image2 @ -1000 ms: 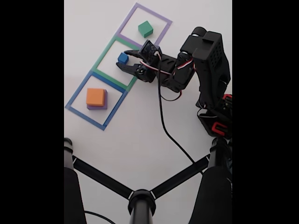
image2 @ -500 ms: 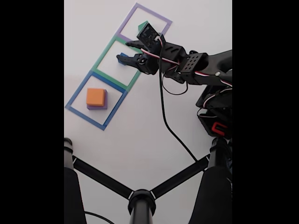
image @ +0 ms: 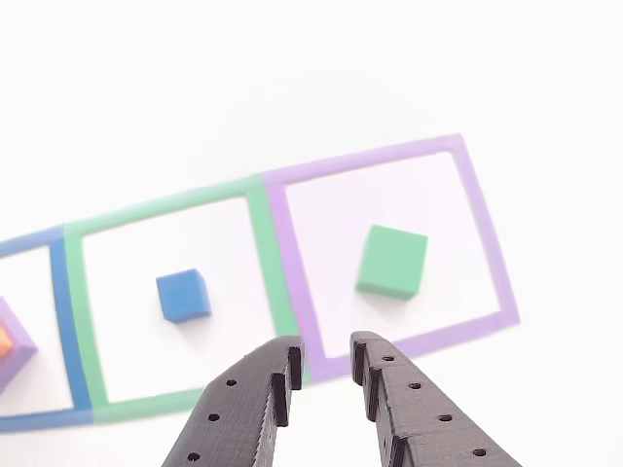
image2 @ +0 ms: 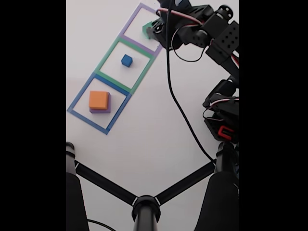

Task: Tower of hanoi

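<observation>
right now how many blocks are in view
4: green block in the purple outline, blue block in the green outline, orange block stacked on purple block in the blue outline.

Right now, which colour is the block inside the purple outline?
Green, clearest in the other view.

Blk arm [image2: 219, 36], perforated fingers [image: 258, 404], blk cable [image2: 175, 106]

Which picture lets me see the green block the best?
The other view shows the green block best: its whole top is in plain sight inside the purple outline, just beyond the gripper. In the fixed view the green block is mostly hidden by the arm; just a corner peeks out.
</observation>
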Robot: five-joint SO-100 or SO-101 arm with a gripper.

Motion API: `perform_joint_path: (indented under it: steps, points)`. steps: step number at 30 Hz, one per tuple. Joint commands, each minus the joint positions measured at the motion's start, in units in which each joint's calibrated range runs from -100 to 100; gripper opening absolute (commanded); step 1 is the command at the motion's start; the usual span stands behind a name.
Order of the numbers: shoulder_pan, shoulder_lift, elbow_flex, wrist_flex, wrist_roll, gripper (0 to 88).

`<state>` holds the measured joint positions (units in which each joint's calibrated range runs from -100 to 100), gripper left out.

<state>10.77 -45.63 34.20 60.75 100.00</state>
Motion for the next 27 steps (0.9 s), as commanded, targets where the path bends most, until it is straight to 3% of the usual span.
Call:
perform_joint_path:
  steps: [1,8,15,20,27]
  points:
    - [3.5,0.6,-17.7,16.3,0.0,1.1]
    - [5.0,0.9,-30.4,27.8,0.0,1.5]
    - [7.0,0.8,-29.3,28.9,0.0,5.6]
    - [8.9,-1.5,-17.7,19.7,0.0,22.6]
    - [11.2,-3.9,4.2,-4.1,0.0,28.6]
